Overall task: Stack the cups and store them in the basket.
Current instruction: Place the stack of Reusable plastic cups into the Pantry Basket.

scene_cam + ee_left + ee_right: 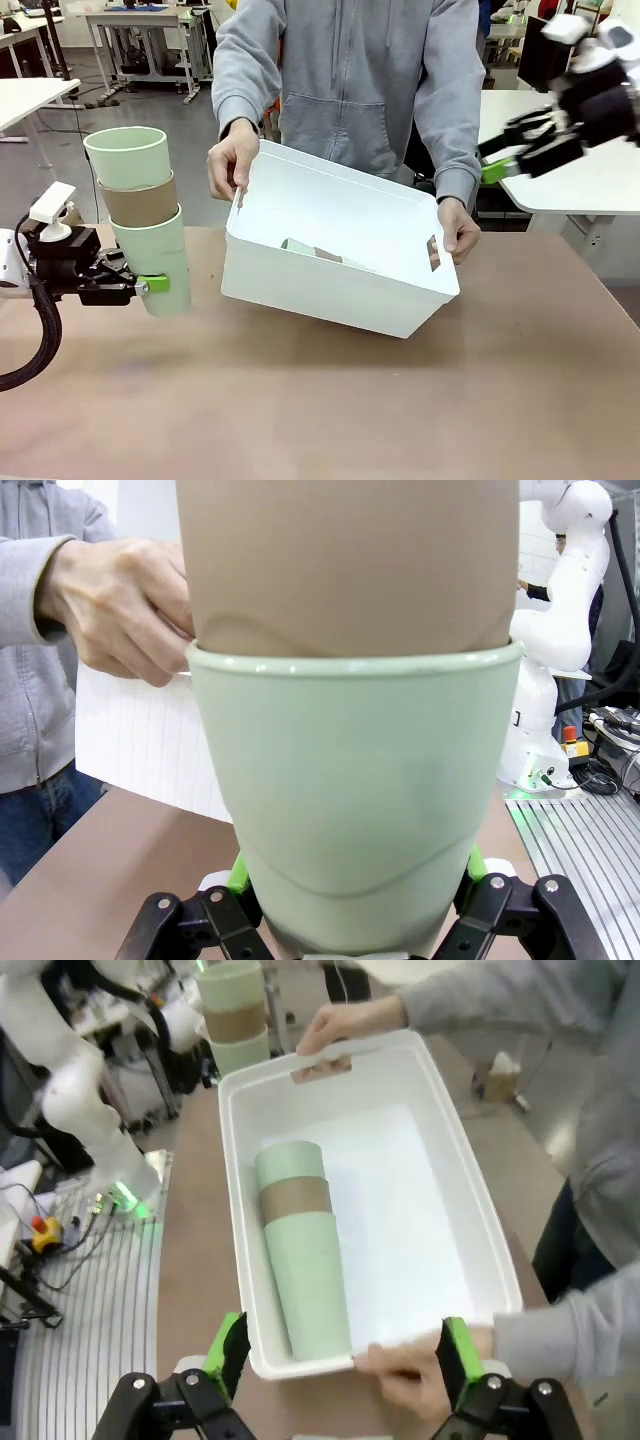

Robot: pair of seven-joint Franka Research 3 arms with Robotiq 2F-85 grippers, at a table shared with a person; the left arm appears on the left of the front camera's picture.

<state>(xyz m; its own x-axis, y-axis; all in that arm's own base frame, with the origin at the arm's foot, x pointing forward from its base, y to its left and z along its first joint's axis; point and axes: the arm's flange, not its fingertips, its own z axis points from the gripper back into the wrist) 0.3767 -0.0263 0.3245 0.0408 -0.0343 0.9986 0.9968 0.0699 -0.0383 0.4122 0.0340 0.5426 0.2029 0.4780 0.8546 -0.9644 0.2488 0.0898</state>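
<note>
My left gripper [158,286] [355,895] is shut on the bottom cup of an upright stack of cups [140,215] [350,780], pale mint, tan, then mint on top, held above the table's left side. A person's two hands tilt the white basket [330,290] [400,1080] toward me at the table's middle. A second cup stack [300,1260] [315,250] lies on its side inside it. My right gripper [500,155] [343,1360] hangs open, high at the right, looking down into the basket.
The brown tabletop [350,400] is bare in front of the basket. The person [350,80] stands at the far edge, one hand [232,160] on each end of the basket. A white table [590,180] stands behind at the right.
</note>
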